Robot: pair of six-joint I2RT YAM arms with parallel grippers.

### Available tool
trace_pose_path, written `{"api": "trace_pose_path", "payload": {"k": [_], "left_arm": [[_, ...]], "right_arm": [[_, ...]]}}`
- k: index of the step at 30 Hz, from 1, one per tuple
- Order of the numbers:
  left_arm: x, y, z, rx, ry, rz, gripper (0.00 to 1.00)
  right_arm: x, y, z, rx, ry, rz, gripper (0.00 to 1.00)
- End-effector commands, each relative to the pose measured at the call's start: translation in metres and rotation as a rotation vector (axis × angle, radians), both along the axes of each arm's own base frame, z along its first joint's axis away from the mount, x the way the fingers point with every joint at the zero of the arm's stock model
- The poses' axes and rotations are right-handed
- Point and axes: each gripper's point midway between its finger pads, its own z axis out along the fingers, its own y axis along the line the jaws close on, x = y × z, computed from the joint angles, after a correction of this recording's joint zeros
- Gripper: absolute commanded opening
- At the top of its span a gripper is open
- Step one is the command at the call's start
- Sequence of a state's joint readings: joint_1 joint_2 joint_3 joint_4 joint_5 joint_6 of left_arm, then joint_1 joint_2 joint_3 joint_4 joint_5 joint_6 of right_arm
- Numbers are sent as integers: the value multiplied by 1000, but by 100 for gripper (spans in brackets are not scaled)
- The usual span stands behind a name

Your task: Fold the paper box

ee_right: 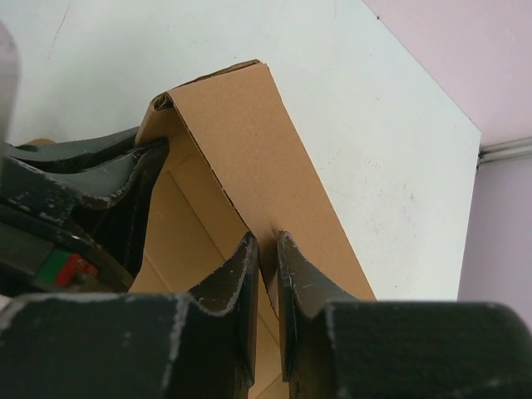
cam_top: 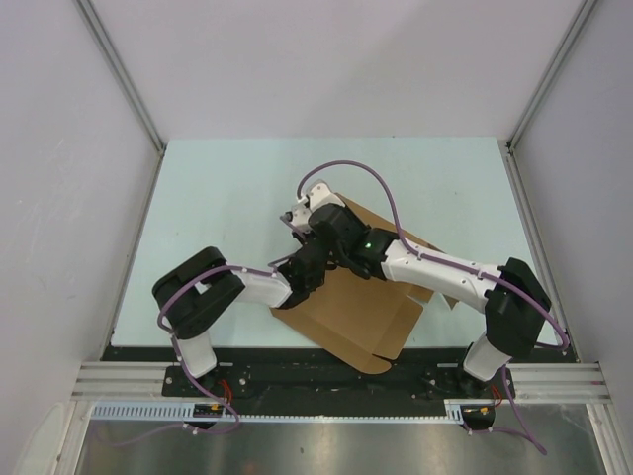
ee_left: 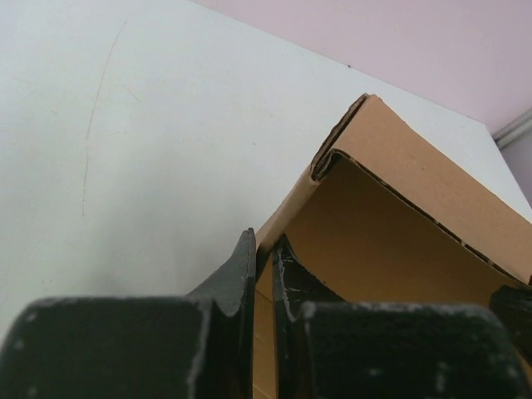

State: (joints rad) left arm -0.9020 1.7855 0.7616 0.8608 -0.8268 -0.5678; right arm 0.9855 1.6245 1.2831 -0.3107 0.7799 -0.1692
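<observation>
Pale blue-green table [cam_top: 227,198] fills the floor of a white-walled enclosure [cam_top: 59,198] in the top view. On it the paper box [cam_top: 346,317] lies right of centre, part flat with one flap toward the near edge. The left arm [cam_top: 262,287] and right arm [cam_top: 440,267] meet over its far left portion. Left wrist view: the left gripper [ee_left: 264,245] has its jaws closed on the thin edge of a raised brown wall, beside a folded corner. Right wrist view: the right gripper [ee_right: 266,245] has its jaws pinched on the top edge of a raised wall, with the other gripper's black body at the left.
</observation>
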Motion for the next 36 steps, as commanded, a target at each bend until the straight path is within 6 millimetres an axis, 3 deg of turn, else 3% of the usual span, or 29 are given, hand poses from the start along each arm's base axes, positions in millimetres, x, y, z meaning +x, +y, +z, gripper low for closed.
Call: {"api": "trace_pose_path", "payload": {"k": [1,4,9,10,13,14,21,29,32,36], "left_arm": [[-19,20,-55,132,108,-55,0],[-22,15,-55,114,96,-112,3],[-25,8,-49,87,46,-187,41],[-26,6,-48,80,39,-201,54],[-28,4,-46,60,20,-223,74],[-29,3,-46,55,12,-231,77],[-27,-1,-40,29,-24,-239,78],[-7,-12,-31,-68,-28,-245,59],[-3,-16,-29,-114,-25,-272,60],[2,-21,-22,-150,-37,-311,71]], "right_arm": [[-16,19,-8,65,59,71,0],[-16,18,-8,63,62,68,0],[-16,17,-7,61,65,71,0],[-16,16,-7,63,66,70,0],[-17,16,-7,63,70,74,0],[-17,17,-7,67,69,74,0],[-16,16,-6,87,83,80,0],[-18,20,-3,124,98,102,0],[-19,22,-3,138,107,112,0],[-21,25,-5,150,122,126,0]]}}
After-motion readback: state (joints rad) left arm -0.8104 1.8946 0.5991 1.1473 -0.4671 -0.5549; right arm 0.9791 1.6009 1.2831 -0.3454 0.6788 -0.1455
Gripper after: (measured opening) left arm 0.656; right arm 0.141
